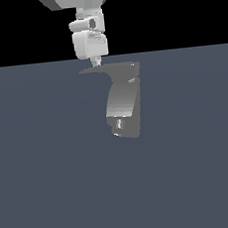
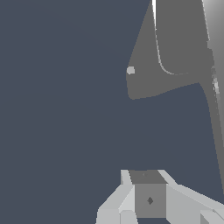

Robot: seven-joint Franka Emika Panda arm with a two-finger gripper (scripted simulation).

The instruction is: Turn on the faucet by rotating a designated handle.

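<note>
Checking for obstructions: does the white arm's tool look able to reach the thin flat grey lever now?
Probably yes: the tool hangs just above the thin flat grey lever, nothing between them.

One grey metallic faucet [image 1: 124, 102], one flat pointed handle [image 1: 95, 70] on its top, one short nozzle stub [image 1: 119, 125], one white robot arm [image 1: 88, 26]

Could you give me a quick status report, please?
Gripper at thin flat grey handle; jaw state unclear. Grey metallic faucet upright. Nothing in the way.
</note>
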